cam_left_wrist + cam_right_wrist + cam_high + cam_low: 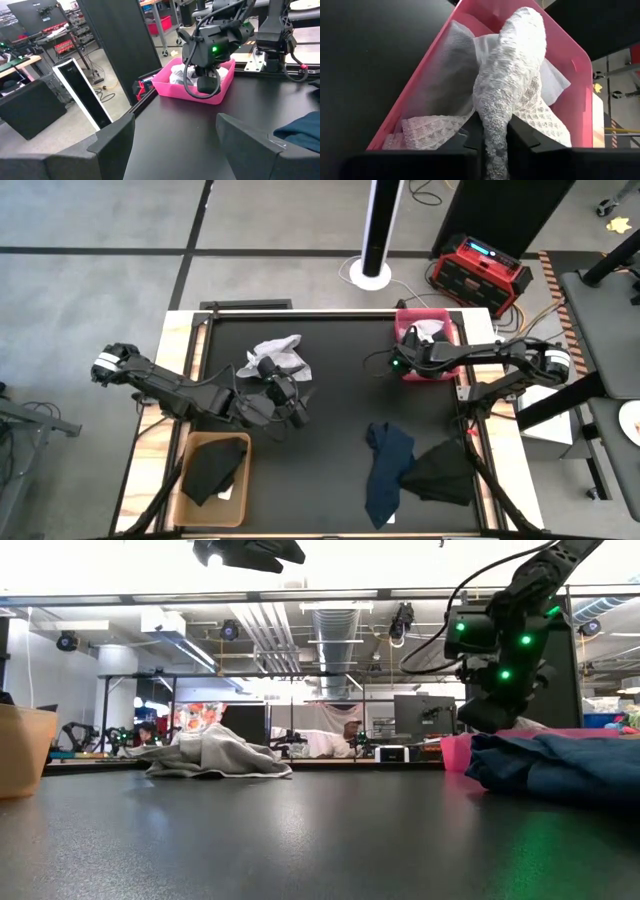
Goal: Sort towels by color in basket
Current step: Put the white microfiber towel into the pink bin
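Note:
My right gripper (405,356) hovers over the pink basket (447,323) at the table's far right and is shut on a white waffle-weave towel (512,75). More white cloth (427,131) lies in that basket. My left gripper (294,412) is open and raised above the table's middle left, touching nothing; its fingers (114,140) point toward the pink basket (170,90). A light grey towel (279,356) lies crumpled on the table just beyond it. A navy towel (386,468) and a black towel (440,474) lie at the near right. Another black towel (214,468) lies in the tan basket (187,500). My right gripper pinches a bunched part of the white towel (493,134) between its two fingers (526,138), coming from above and pointing down. The towel hangs below the fingers as a thick rope. Its lower end (522,30) reaches into the pink basket (580,85) among the other white cloth.
The tan basket (20,750) stands at the near left corner. In the low view the grey towel (214,756) sits mid-table, with the navy towel (560,766) close on the right. Bare black table (330,440) lies between the arms. A red box (480,270) stands on the floor beyond.

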{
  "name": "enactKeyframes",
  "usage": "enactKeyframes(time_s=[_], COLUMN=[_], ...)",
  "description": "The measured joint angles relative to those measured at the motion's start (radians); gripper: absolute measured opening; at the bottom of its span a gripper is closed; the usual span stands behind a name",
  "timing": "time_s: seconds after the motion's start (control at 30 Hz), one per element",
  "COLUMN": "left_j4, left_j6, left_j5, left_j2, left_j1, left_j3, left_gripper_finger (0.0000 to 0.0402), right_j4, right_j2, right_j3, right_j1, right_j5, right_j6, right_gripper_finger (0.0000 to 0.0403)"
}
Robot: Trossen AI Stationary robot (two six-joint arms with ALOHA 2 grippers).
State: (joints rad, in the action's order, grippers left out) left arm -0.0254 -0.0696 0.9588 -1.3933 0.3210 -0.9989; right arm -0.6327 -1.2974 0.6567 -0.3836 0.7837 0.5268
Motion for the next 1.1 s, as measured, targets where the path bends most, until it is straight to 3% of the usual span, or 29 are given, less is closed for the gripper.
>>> enactKeyframes(time_s=[0.37,0.67,0.83,0.93,1.1], left_j4=[0.0,0.0,0.0,0.0,0.0], left_j6=[0.0,0.0,0.0,0.0,0.0], left_j5=[0.0,0.0,0.0,0.0,0.0], left_j2=[0.0,0.0,0.0,0.0,0.0], left_j1=[0.0,0.0,0.0,0.0,0.0], left_j3=[0.0,0.0,0.0,0.0,0.0], left_gripper_finger=[0.0265,0.0265,0.0265,0.0265,0.0265], right_j4=[0.016,-0.079,-0.091,-0.081,-0.072], right_j2=[0.007,0.068,0.129,0.176,0.249], right_j3=[-0.009,0.061,0.097,0.096,0.032], right_j1=[0.0,0.0,0.0,0.002,0.002], right_j5=[-0.004,-0.058,-0.137,-0.092,0.017], right_j6=[0.004,0.001,-0.012,-0.012,0.006], right_gripper_finger=[0.0158,0.0203,0.0204,0.019,0.0108])
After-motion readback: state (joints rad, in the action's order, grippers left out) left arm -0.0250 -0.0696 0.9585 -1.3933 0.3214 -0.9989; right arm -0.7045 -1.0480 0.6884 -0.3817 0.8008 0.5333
